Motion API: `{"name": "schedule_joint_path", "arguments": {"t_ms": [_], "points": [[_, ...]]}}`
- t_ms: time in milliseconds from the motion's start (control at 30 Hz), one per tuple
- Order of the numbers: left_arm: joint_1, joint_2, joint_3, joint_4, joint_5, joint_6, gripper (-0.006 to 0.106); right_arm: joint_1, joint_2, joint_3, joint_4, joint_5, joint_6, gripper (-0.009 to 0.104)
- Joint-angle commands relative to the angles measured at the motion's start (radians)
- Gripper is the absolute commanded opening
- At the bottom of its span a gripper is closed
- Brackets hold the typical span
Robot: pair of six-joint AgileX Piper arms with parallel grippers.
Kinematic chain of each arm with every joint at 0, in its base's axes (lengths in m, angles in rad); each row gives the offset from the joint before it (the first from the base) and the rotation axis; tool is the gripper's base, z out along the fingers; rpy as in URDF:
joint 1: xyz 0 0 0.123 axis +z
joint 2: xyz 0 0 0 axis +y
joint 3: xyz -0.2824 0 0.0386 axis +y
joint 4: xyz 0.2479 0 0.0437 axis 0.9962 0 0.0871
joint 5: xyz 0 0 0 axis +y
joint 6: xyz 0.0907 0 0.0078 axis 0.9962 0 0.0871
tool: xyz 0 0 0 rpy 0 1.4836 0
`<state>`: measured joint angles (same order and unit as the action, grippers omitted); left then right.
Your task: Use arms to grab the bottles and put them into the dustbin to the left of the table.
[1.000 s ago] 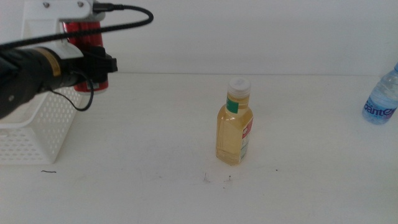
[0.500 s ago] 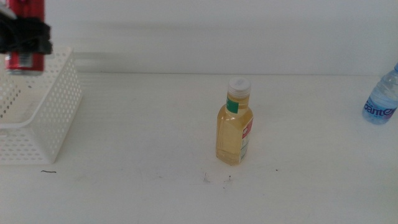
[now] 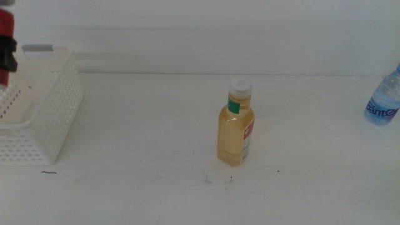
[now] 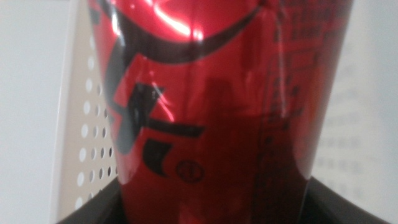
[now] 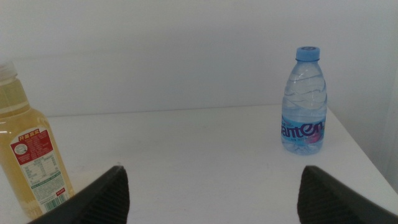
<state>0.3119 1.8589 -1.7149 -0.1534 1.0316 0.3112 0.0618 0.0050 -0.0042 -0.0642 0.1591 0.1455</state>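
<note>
At the far left, above the white perforated plastic dustbin (image 3: 37,119), the left end effector (image 4: 211,208) pinches a slim red can (image 4: 211,93), likely light, smooth, slippery, mid-body.

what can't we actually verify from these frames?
- Left gripper: in the left wrist view the red can fills the frame, hiding the jaw tips; in the middle view it's cut off by the left edge.
- Dustbin interior: cropped by the middle view's left edge.
- Water bottle: its cap is cut by the right edge there.
- Yellow bottle: label text too small to read.
</note>
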Motion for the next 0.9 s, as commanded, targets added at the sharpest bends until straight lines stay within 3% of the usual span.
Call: {"name": "schedule_joint_path", "arguments": {"t_ms": [0,167,300,433,667,867], "points": [[0.016,0.032,-0.016,-0.004,-0.029,0.006,0.001,-0.003,-0.005,0.004,-0.004,-0.002,-0.007,0.089],[0.016,0.12,-0.016,0.001,-0.081,-0.005,0.001,-0.003,-0.005,0.004,-0.004,-0.002,-0.007,0.089],[0.014,0.169,-0.016,0.025,-0.103,-0.017,0.01,-0.003,-0.005,0.004,-0.004,-0.002,-0.007,0.089],[-0.007,0.196,-0.014,0.07,-0.13,-0.05,0.034,-0.003,-0.005,0.004,-0.004,-0.002,-0.007,0.089],[-0.031,0.174,-0.014,0.087,-0.119,-0.05,0.094,-0.003,-0.005,0.004,-0.004,-0.002,-0.007,0.089],[-0.052,0.028,-0.009,0.113,-0.042,-0.134,0.094,-0.003,-0.005,0.004,-0.004,-0.002,-0.007,0.089]]}}
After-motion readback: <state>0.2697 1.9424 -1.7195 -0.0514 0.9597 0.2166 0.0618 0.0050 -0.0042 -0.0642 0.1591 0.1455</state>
